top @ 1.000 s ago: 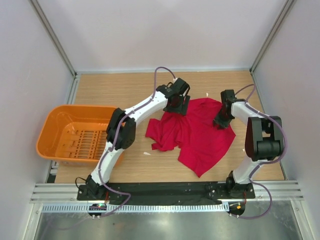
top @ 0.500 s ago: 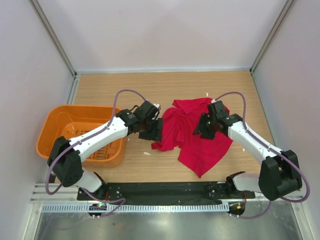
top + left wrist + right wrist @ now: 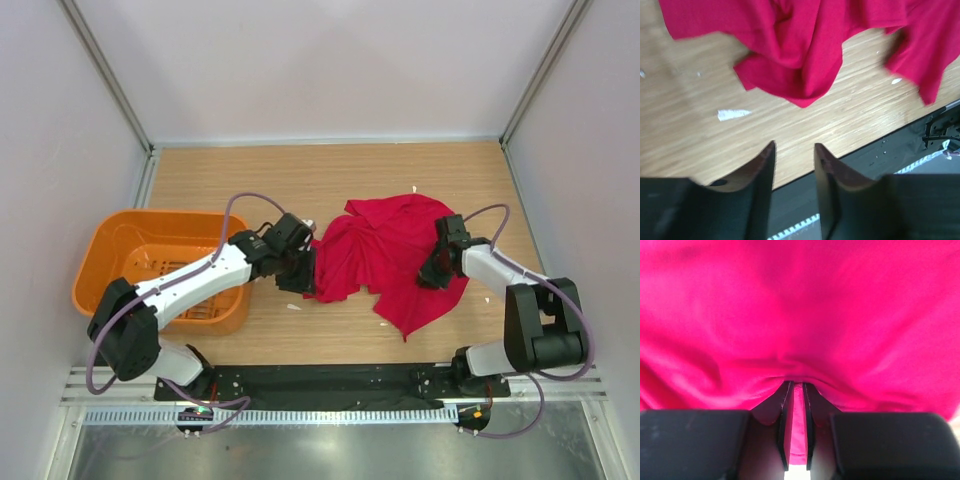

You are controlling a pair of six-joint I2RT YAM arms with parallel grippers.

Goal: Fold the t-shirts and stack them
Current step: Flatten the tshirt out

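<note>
Right claw (image 3: 795,390) pulled nearer base, elbow folded, pinching t-shirt (image 3: 385,250); left claw (image 3: 794,149) parted, empty.

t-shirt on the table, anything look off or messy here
The red t-shirt lies crumpled in bunched folds rather than spread flat, with one pointed corner trailing toward the near edge. A few small white scraps litter the wooden table beside it. The right gripper pinches a fold; the left gripper is open and empty.
</note>
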